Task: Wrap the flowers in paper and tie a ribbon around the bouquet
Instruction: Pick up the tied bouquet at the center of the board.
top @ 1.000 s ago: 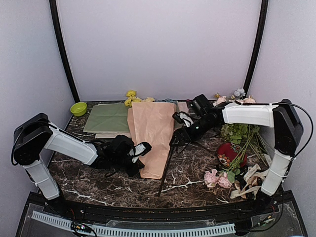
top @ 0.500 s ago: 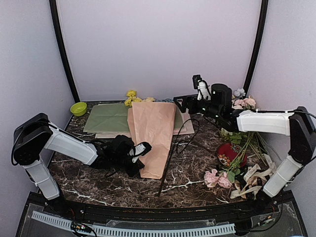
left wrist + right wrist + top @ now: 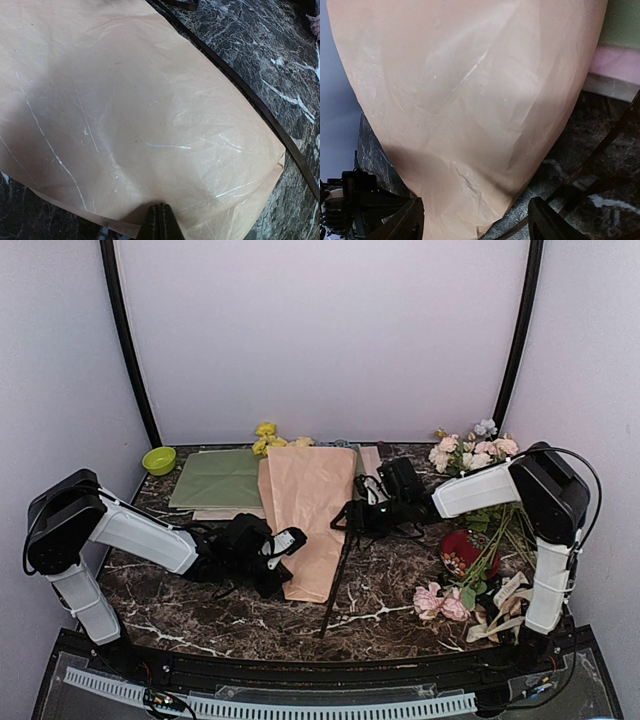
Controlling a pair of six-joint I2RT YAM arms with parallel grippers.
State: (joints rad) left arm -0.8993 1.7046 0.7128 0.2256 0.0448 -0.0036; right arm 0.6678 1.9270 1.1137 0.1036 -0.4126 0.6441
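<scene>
The bouquet (image 3: pixel 305 515) lies on the marble as a peach-pink paper cone, narrow end toward me. Yellow flowers (image 3: pixel 266 438) show above its wide far end. My left gripper (image 3: pixel 285 543) is shut, its closed tips (image 3: pixel 160 220) resting on the paper (image 3: pixel 140 115) near the narrow end. My right gripper (image 3: pixel 346 517) stands open at the cone's right edge. In the right wrist view its fingers (image 3: pixel 407 220) sit either side of the cone's lower part (image 3: pixel 470 90). The thin dark ribbon (image 3: pixel 335 590) runs along the table beside the cone (image 3: pixel 260 112).
A green sheet (image 3: pixel 218 478) and a green bowl (image 3: pixel 158 460) lie at the back left. On the right are a pink-white rose bunch (image 3: pixel 470 452), a red object (image 3: pixel 462 548), loose pink roses (image 3: pixel 440 602) and cream ribbons (image 3: pixel 505 605).
The right arm rose toward the back half a second ago and has come down again at the cone's right edge, jaws slightly narrower. The left arm has not moved.
</scene>
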